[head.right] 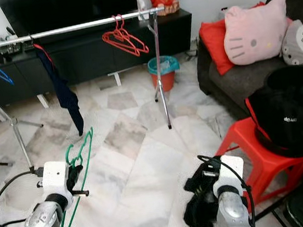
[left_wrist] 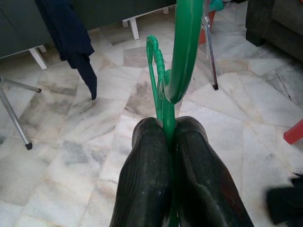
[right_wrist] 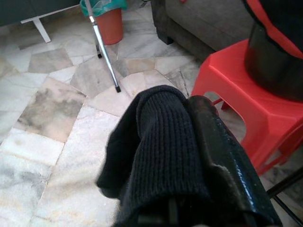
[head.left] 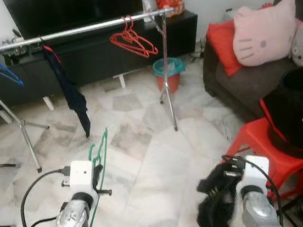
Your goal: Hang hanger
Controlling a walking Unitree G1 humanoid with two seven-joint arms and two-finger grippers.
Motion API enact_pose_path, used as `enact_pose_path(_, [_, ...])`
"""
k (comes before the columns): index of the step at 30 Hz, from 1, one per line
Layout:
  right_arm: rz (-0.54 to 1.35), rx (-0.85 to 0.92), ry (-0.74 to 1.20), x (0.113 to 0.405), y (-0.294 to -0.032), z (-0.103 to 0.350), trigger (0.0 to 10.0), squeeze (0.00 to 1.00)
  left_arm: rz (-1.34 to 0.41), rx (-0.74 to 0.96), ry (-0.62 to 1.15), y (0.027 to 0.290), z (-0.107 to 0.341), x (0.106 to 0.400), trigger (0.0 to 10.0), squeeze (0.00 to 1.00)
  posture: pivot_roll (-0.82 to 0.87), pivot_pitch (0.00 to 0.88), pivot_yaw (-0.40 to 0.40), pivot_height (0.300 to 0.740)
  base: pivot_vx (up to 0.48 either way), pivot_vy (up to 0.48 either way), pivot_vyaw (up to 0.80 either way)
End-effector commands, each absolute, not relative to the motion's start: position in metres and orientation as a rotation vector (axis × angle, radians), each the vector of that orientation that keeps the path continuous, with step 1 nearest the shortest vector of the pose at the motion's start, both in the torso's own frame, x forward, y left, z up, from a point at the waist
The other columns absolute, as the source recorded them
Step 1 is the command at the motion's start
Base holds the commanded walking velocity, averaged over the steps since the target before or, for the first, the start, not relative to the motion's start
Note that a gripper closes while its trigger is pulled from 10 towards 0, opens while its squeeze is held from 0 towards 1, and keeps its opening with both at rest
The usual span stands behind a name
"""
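left gripper [left_wrist: 166,142]: fingers pressed together on the green hanger [head.left: 98,153], pinching the thin wire near its neck so the hook stands up past the fingertips, lower left of the head view. That looks like a good hold for hooking it over a rail.

right gripper [right_wrist: 189,156]: closed on a black knitted garment [head.left: 215,205], which droops in a bundle at the lower middle-right (probably just being carried along, it's not part of the hanging bit).

rail [head.left: 75,31]: silver clothes rack bar across the top of the frame, well apart from the green hanger, so I'd guess the robot needs to walk up and lift first.

already on the rail: red hangers [head.left: 133,41] near the right end, a dark blue garment [head.left: 71,93] left of the middle, a blue hanger [head.left: 3,71] far left. The open stretch between the dark garment and the red ones looks like the natural spot.

red stool [head.left: 267,152]: right side, with a black bag [head.left: 300,112] on it.

writing: small white lettering on the bag, too small to read.

sofa [head.left: 231,84]: upper right, with a pink cat-face cushion [head.left: 266,33].
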State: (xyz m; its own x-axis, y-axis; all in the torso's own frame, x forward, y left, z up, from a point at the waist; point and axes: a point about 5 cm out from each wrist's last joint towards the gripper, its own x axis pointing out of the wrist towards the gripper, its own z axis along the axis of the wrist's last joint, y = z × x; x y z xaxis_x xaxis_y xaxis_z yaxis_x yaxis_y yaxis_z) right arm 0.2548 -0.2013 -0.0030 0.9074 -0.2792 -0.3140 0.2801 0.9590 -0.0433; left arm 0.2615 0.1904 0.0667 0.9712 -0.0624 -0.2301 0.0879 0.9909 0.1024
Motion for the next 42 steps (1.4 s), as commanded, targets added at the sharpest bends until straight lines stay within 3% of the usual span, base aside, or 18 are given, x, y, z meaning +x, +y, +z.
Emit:
enact_pose_path(1, [-0.262,-0.017,0.267,0.2629,-0.1987,0.0077,10.0,0.00,-0.066,0.110,0.234,0.1927,0.0669,0.2624,10.0,0.00,-0.05,0.000,0.014,0.740,0.000,0.259,0.80])
enact_pose_path(4, [-0.272,-0.004,0.273,0.2621,-0.1980,0.0068,10.0,0.00,-0.068,0.108,0.236,0.1920,0.0668,0.2628,10.0,0.00,-0.05,0.000,0.015,0.740,0.000,0.415,0.80])
enact_pose_path(29, [-0.272,0.018,0.283,0.2603,-0.1979,0.0043,10.0,0.00,-0.066,0.100,0.232,0.1915,0.0688,0.2624,10.0,0.00,-0.05,0.000,0.016,0.740,0.000,0.357,0.00])
enact_pose_path(42, [-0.273,0.022,0.282,0.2614,-0.1976,0.0052,10.0,0.00,-0.077,0.102,0.217,0.1894,0.0708,0.2626,10.0,0.00,-0.05,0.000,0.018,0.740,0.000,0.000,0.00])
